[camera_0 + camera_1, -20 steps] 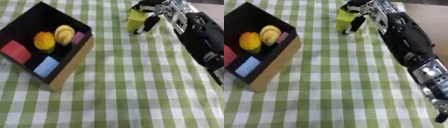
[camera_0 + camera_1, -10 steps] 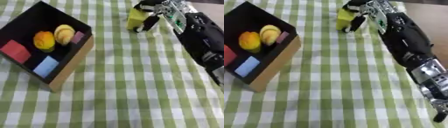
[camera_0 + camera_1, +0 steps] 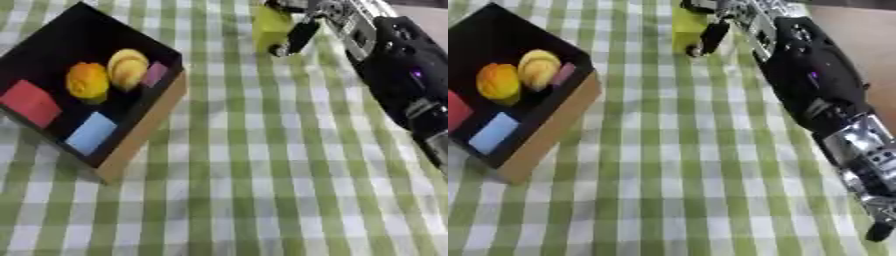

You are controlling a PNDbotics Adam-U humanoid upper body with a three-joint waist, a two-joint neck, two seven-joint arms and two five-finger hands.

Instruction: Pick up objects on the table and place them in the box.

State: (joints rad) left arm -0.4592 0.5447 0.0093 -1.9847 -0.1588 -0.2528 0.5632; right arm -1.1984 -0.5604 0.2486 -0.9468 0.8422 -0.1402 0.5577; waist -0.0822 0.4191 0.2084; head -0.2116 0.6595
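Nearby, right hand fingers curl around yellow block; box well left.

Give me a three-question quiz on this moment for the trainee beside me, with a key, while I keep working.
1. True or false: the right hand has its fingers round the yellow block.
2. Which of these lies in the box? A) a green cup B) a light blue block C) a spoon
3. Fill in: the yellow block is at the far side of the checked cloth, to the ___ of the box.

Key: 1 true. 2 B; it lies near the box's near wall, along with a red block, an orange round thing, a yellow round thing and a small pink piece. 3 right.
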